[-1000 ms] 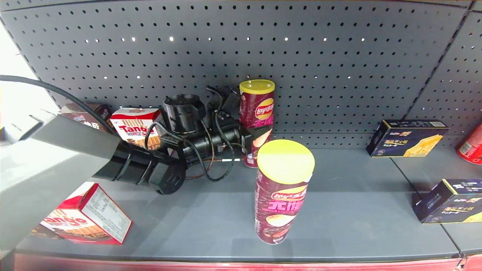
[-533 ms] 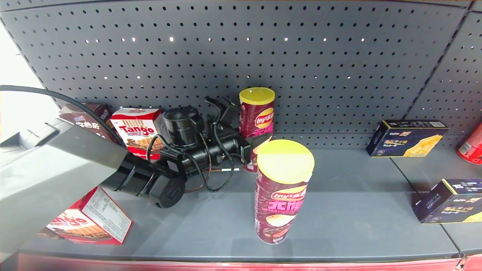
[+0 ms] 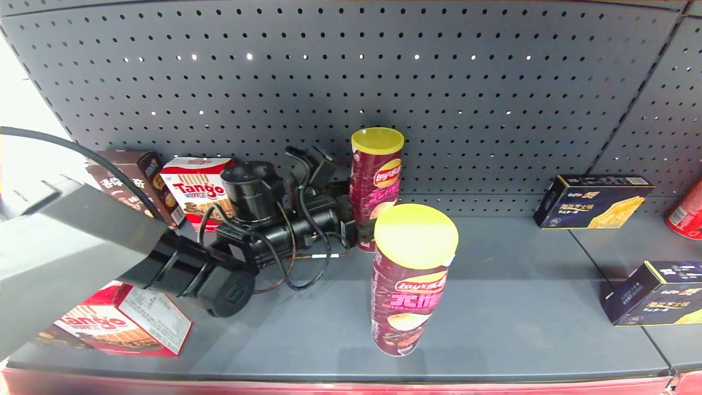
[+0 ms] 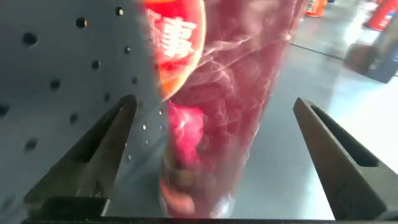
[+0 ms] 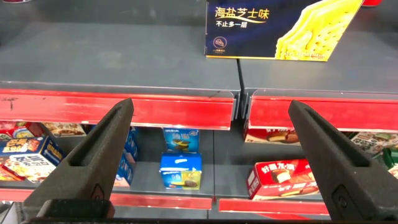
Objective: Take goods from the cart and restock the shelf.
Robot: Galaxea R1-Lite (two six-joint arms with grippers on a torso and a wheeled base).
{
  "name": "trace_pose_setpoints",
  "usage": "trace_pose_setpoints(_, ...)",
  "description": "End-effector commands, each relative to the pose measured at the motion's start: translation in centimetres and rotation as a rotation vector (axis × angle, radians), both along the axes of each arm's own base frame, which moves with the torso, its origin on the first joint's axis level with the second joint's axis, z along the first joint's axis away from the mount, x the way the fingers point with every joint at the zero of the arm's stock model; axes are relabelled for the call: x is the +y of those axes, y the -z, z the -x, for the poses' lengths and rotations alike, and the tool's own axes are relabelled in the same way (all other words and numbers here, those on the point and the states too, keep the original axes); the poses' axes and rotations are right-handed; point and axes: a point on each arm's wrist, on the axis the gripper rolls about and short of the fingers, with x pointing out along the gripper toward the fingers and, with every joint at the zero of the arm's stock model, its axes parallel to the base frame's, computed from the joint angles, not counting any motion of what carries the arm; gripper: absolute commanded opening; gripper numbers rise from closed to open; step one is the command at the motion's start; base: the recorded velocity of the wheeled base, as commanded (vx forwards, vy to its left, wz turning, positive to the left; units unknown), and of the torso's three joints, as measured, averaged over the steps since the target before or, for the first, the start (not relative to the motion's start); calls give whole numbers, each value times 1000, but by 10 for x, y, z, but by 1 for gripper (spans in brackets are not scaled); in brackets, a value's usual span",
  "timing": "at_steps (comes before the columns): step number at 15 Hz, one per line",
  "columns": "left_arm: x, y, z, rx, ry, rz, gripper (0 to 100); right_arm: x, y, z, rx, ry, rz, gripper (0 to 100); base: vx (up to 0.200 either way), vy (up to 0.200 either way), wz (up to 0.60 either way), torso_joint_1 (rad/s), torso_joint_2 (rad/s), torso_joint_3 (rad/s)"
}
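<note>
From the head, my left hand [image 3: 362, 227] lay low at the foot of the back can [image 3: 377, 175]. The can stood upright on the shelf [image 3: 521, 307], close against the pegboard [image 3: 439, 109]. I judged it was put that far back to keep the front row free. The front can [image 3: 414, 280] stood upright nearer the shelf's edge, apart from my arm. Both were tall round tubes with glossy dark-red sleeves and flat yellow plastic lids. They looked smooth and easy to tip, which I took to be the reason for holding one low and from the side. Beside my arm stood a red-and-white wafer box [image 3: 197, 189] of plain card with square corners. A second red box [image 3: 126, 323] lay tilted near the shelf's front edge.

From my left wrist, the dark wedge-shaped fingers [image 4: 93, 162] stood wide apart with the back can between them. The picture was blurred, but neither finger seemed to press on it. I took the can to be in its place, so the next move called for a straight pull back, to keep a finger from catching the slick side.

From my right wrist, the right hand [image 5: 210, 104] was spread wide with nothing in it. It faced grey shelves with shiny red rails [image 5: 180, 99]. A dark blue box [image 5: 273, 28] with a yellow picture stood on the upper shelf.
</note>
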Motion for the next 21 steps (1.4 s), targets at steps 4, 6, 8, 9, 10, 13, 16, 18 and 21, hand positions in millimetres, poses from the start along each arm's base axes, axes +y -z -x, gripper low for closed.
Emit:
trace_pose_setpoints(4,31,-23,57,-34,-34,-41,100,0,0,0,2,-1,0,100,0,0,0,0,0,0)
trace_pose_setpoints(6,34,-20,64,-18,-86,-56,100,0,0,0,2,0,0,100,0,0,0,0,0,0)
trace_pose_setpoints(8,35,-20,63,-6,-144,-63,100,0,0,0,2,-1,0,100,0,0,0,0,0,0)
trace_pose_setpoints(9,35,-19,61,7,-191,-87,100,0,0,0,2,0,0,100,0,0,0,0,0,0)
trace_pose_setpoints(10,33,-22,58,0,-226,-105,100,0,0,0,2,-1,0,100,0,0,0,0,0,0)
trace_pose_setpoints(13,30,-32,52,-20,-246,-125,100,0,0,0,2,0,0,100,0,0,0,0,0,0)
trace_pose_setpoints(16,28,-35,49,3,-262,-155,100,0,0,0,2,0,0,100,0,0,0,0,0,0)
trace_pose_setpoints(18,27,-37,45,24,-293,-175,100,0,0,0,2,-1,0,100,0,0,0,0,0,0)
trace_pose_setpoints(21,30,-37,42,33,-344,-224,100,0,0,0,2,-1,0,100,0,0,0,0,0,0)
